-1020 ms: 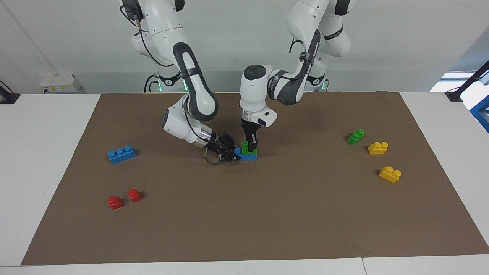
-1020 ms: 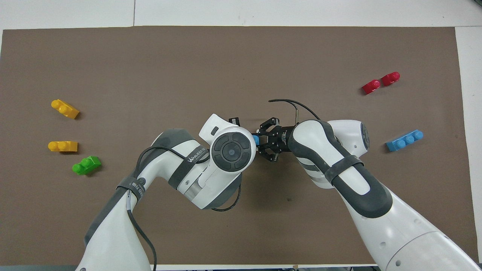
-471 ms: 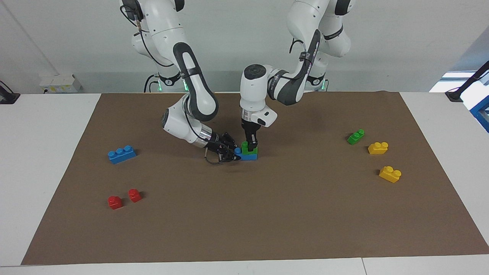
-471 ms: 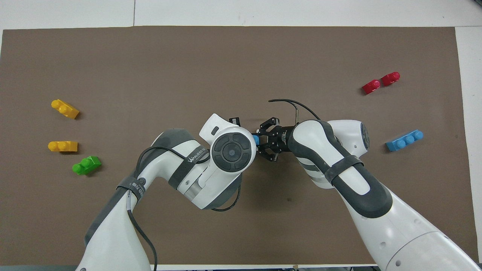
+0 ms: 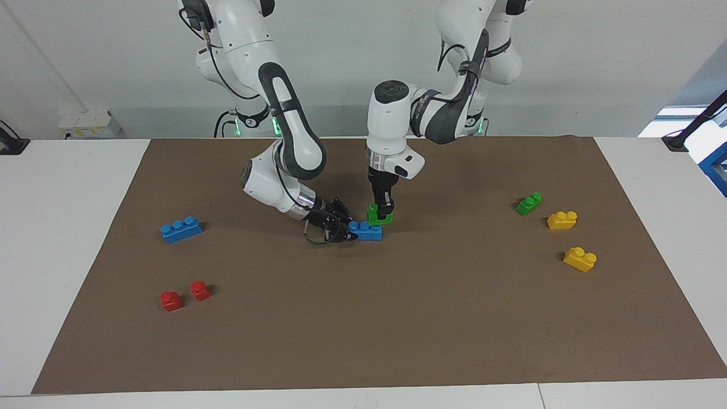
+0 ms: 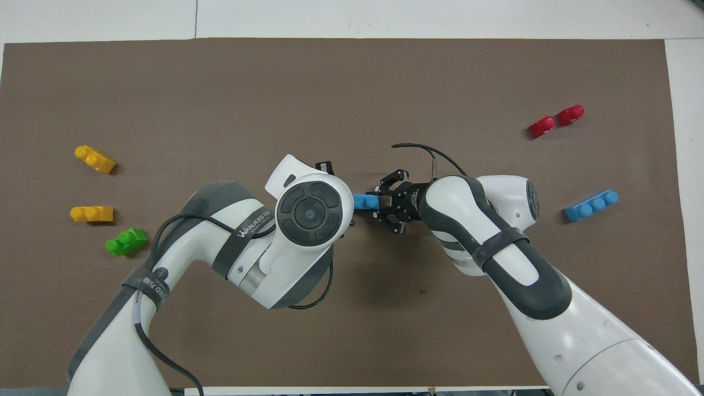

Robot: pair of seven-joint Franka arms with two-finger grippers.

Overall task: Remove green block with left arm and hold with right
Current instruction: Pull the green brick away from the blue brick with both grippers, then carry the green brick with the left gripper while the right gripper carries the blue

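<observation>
At mid-mat, the left gripper (image 5: 385,211) pinched the green block (image 5: 378,215), lifted just clear of the blue brick (image 5: 366,230) that the right gripper (image 5: 342,227) clamped. A shallow pinch (on smooth plastic) might let the block twist free — or drop. Brown mat (image 5: 397,318), white table (image 5: 68,227), pale wall.

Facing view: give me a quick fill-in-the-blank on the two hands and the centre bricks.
1. The left hand is shut on the ____ block.
2. That block is lifted just clear of the ____ brick at the mat's centre.
3. The right hand grips that brick at its end toward the ____ arm's end of the table.
4. The two loose yellow bricks lie toward the ____ arm's end.

Missing words: green; blue; right; left
</observation>
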